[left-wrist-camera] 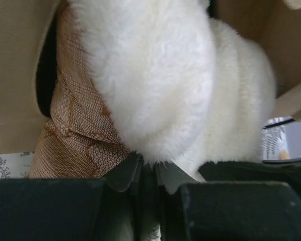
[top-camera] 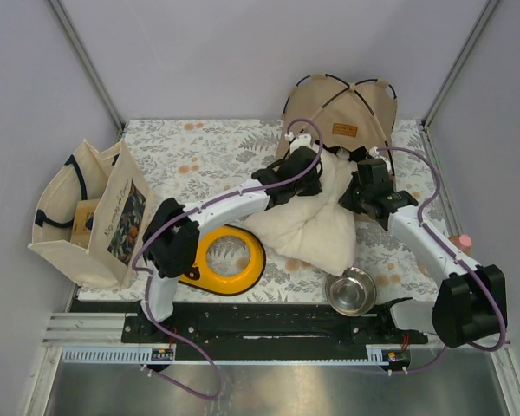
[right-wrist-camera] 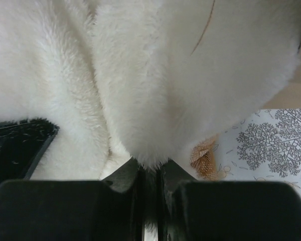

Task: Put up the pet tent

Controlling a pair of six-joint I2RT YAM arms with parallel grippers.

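Pinching the white cushion, both pairs of jaws closed on its fur.
Just beyond them the pet tent looks light, soft canvas on springy poles, likely to skid; grip its pole-edged rim.

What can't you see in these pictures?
- Top view: inside the pet tent, hidden by its canvas and the cushion.
- Top view: the tips of the left pincer and right pincer, hidden beneath their own black bodies.
- Top view: part of the inside of the tote bag, hidden behind its walls.
- Wrist views: what lies behind the cushion, whose fur hides it.
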